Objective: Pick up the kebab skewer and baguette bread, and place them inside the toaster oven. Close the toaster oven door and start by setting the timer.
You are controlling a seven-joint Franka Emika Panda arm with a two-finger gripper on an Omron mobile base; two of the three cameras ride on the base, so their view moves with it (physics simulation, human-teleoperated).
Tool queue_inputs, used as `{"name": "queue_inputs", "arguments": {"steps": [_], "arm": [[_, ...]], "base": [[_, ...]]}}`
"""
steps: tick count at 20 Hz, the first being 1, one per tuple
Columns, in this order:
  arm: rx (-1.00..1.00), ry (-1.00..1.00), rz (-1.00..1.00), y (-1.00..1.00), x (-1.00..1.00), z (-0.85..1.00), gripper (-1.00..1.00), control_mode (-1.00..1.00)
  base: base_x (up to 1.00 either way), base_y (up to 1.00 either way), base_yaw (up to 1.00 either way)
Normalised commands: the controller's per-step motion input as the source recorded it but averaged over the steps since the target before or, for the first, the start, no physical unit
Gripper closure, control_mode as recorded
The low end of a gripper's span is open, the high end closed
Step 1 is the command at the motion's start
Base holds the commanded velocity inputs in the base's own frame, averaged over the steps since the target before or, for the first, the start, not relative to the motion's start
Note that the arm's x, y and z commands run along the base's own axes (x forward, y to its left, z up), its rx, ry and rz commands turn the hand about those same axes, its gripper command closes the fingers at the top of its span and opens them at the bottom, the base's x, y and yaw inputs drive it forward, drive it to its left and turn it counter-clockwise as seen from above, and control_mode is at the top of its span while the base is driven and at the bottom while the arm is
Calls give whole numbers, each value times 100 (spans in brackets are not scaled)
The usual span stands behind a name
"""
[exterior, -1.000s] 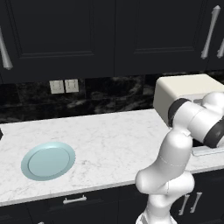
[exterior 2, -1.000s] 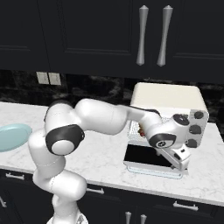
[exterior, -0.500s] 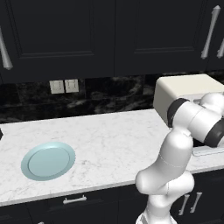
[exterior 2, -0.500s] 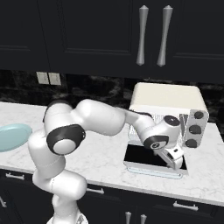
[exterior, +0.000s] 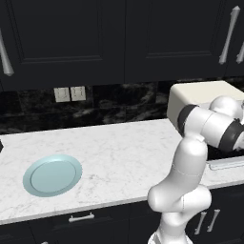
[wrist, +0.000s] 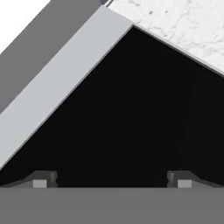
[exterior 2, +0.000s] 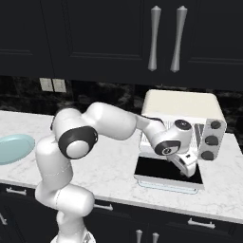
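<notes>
Spread wide and gripping nothing, the claw (exterior 2: 189, 165) is hanging just above the toaster oven door (exterior 2: 167, 174), which is lying folded down flat on the worktop (exterior 2: 114, 166) with its dark glass facing up. From the hand camera, the claw's two finger tips (wrist: 43, 180) are standing far apart at the bottom edge, pointing at the door's black glass (wrist: 131, 113), while the pale door frame (wrist: 57, 83) is running diagonally across the upper left and a corner of marbled white stone is showing at the top right. Behind the claw, the cream-white toaster oven (exterior 2: 182, 107) is sitting open at the back of the worktop, its three dark knobs (exterior 2: 211, 140) stacked on the right side of its front; I cannot tell what is lying inside it. Off to the robot's left, a round pale-blue plate (exterior: 52, 174) is resting on the worktop (exterior: 124, 152), well apart from the oven. Farther back, a double wall outlet (exterior: 70, 94) is sitting in the dark marble backsplash under black cabinets with silver handles (exterior 2: 165, 39).
</notes>
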Motion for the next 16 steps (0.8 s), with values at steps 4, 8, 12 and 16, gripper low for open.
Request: {"name": "queue_inputs", "arguments": {"steps": [4,8,12,16], "arm": [[0,0,-5,7,53,0,-100,-100],[0,0,-4,1,64,0,-100,-100],[0,0,-4,2,31,0,-100,-100],[0,0,-1,0,-34,11,-100,-100]], "base": [[0,0,0],[0,0,0],[0,0,0],[0,0,0]]}}
